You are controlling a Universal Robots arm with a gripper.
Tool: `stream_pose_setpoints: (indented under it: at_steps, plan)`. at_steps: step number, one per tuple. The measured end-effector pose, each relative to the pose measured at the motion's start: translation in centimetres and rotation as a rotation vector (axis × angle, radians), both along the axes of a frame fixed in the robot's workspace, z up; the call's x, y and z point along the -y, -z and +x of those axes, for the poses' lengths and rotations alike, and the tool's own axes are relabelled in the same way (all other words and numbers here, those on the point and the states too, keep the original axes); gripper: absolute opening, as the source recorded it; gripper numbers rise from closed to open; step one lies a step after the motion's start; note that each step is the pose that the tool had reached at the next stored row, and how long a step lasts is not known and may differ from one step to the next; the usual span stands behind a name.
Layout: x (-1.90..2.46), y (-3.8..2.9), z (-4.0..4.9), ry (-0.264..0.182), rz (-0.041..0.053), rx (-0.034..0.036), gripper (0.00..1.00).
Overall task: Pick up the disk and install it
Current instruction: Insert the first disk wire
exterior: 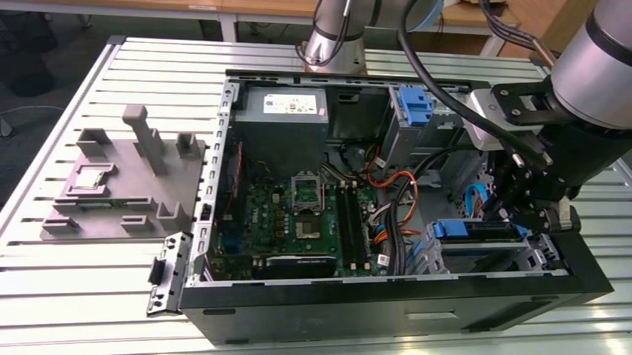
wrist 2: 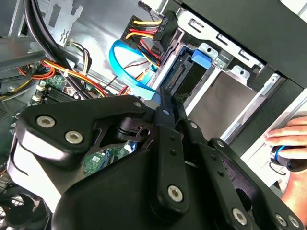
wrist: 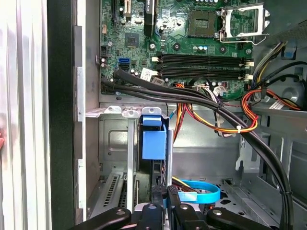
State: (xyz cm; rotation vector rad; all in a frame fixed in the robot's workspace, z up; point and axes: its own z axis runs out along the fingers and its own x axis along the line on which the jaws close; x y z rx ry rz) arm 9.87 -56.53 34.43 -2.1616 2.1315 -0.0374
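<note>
Slatted metal bench [exterior: 89, 281], open PC case [exterior: 395, 318] on it. Gripper [exterior: 528, 214] is shut and empty by the disk [exterior: 479, 231] at its bay. Looks stiff, heavyish and shock-sensitive, so hold the blue rails.

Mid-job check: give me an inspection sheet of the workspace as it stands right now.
Surface: slatted metal table, carrying the open computer case.
Job's things: disk with blue rails, seated in the drive bay at the case's corner.
Clutter: grey fixture block on the exterior view's left.
Grippers: pincer at the disk.
Cables: blue ribbon cable and orange-yellow wire bundle beside the bay.
Surroundings: a person's hand by the case edge.
</note>
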Motion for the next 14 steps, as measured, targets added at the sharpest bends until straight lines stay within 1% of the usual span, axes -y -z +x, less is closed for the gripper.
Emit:
stream_pose_setpoints:
  at_steps: [4, 7, 12, 14]
  plan:
    - [0.0, 0.12, 0.0, 0.0, -0.0007, -0.0001, 0.16]
    - [0.15, 0.2, -0.01, 0.0, -0.0004, 0.0, 0.16]
    - [0.16, 0.47, 0.0, 0.0, -0.0005, 0.0, 0.16]
    - [0.16, 0.48, 0.0, 0.0, -0.0007, 0.0, 0.16]
